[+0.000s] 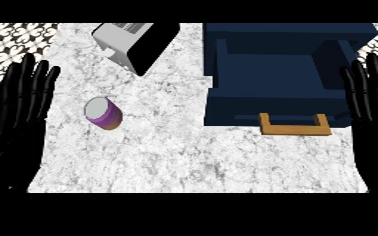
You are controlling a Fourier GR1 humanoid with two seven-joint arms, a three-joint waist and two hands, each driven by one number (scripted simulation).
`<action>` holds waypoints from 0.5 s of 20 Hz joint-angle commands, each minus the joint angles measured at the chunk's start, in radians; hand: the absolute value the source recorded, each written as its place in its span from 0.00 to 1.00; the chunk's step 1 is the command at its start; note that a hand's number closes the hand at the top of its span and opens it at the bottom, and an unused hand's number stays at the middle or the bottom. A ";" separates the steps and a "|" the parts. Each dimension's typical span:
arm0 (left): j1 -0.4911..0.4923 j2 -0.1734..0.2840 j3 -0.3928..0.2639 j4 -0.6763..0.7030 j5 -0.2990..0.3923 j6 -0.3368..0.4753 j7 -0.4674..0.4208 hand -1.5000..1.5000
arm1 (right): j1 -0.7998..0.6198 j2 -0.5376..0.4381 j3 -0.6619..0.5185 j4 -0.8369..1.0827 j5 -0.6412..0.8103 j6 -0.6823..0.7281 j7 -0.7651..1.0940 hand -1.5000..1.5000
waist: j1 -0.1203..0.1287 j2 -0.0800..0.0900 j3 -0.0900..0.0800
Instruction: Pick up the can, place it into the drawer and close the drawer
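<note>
Purple can (104,113) standing on marble counter (192,155), left of open navy drawer (275,80), untouched; left hand (26,92) and right hand (362,92) resting at edges, fingers straight, holding nothing; pick-up step seemingly not begun, probably calling for left hand curling round can

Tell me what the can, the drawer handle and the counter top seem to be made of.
The can: probably metal, with a pale grey lid and a purple wrap banded orange at its base. The drawer handle: likely wood, a flat matte tan-brown. The counter top: looks like marble or similar stone, white with grey mottled veining, though it could be a laminate.
</note>
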State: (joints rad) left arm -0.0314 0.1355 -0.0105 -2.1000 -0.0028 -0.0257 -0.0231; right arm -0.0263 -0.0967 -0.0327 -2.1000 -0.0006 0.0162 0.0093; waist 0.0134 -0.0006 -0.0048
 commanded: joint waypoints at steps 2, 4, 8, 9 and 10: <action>0.002 -0.010 0.083 0.056 0.007 0.028 -0.022 0.00 | -0.041 0.014 0.001 0.037 -0.014 0.000 0.011 0.00 | -0.012 0.001 0.005; 0.051 -0.016 0.096 -0.067 -0.005 0.078 0.090 0.00 | -0.003 0.029 0.007 0.056 0.011 -0.011 -0.040 0.00 | -0.007 0.000 0.005; 0.131 -0.097 0.187 0.097 -0.007 0.209 0.209 0.00 | 0.092 0.030 -0.049 0.093 -0.012 -0.052 0.124 0.00 | -0.010 0.009 0.005; 0.141 -0.100 0.184 0.100 -0.015 0.217 0.227 0.00 | 0.070 0.015 -0.074 0.089 -0.029 -0.050 0.137 0.00 | -0.010 0.005 0.005; 0.140 -0.082 0.202 0.053 0.003 0.216 0.293 0.00 | 0.062 0.059 -0.014 0.054 0.018 -0.097 0.198 0.00 | -0.002 0.000 0.004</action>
State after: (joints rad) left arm 0.0732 0.0707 0.1416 -2.0464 -0.0069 0.1275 0.1291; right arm 0.0201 -0.0694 -0.0651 -2.0417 -0.0122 -0.0245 0.0974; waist 0.0070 0.0029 -0.0004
